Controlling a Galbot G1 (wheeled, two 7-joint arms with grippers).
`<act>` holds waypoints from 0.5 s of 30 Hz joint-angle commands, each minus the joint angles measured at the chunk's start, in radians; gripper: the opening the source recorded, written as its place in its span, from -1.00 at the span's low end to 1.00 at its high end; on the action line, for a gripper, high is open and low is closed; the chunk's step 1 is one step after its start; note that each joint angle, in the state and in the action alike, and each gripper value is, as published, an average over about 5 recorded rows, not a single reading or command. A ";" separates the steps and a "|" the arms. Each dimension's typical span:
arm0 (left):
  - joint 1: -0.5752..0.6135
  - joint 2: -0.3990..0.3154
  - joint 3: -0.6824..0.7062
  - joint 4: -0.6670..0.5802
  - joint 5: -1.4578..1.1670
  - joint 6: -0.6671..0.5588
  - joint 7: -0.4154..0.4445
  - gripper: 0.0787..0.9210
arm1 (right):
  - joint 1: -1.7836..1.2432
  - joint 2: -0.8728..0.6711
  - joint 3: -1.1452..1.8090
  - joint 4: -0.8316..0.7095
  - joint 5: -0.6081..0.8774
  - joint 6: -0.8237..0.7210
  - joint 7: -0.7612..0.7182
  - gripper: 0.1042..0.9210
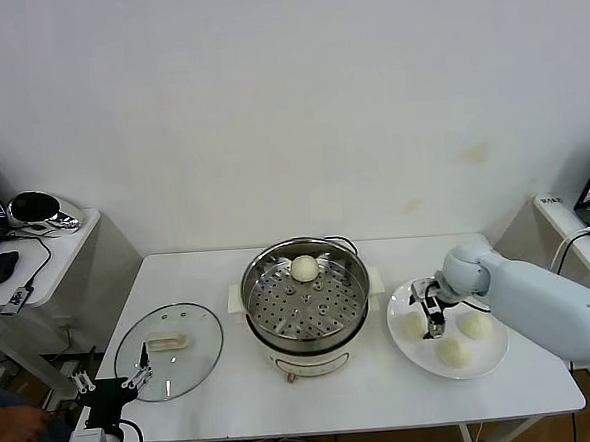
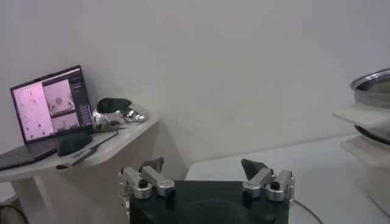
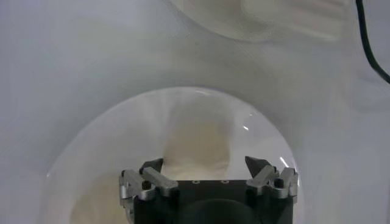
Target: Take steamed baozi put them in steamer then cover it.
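The steamer [image 1: 305,306] stands mid-table, its steel pot open, with one baozi [image 1: 304,269] on the far side of its perforated tray. Three more baozi lie on a white plate [image 1: 491,361] to its right. My right gripper [image 1: 433,311] is open and low over the plate's left baozi [image 1: 414,325]. In the right wrist view that bun [image 3: 198,143] sits between the spread fingertips of the gripper [image 3: 204,163]. The glass cover [image 1: 170,349] lies flat on the table left of the steamer. My left gripper [image 1: 113,384] is open and empty, parked at the table's front left corner.
A side table [image 1: 47,258] at the left holds a mouse, a laptop [image 2: 52,103] and a shiny object. The steamer's rim [image 2: 372,85] shows at the edge of the left wrist view. A black cable runs behind the pot. Another laptop stands at the far right.
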 commanded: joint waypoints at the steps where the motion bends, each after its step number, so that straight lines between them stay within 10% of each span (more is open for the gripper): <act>1: 0.001 -0.001 0.001 0.000 0.001 0.000 0.001 0.77 | -0.013 0.030 0.011 -0.034 -0.010 0.002 -0.009 0.60; 15: 0.004 -0.004 0.000 -0.007 0.003 0.000 0.002 0.77 | 0.034 -0.001 -0.003 -0.004 0.001 0.005 -0.052 0.17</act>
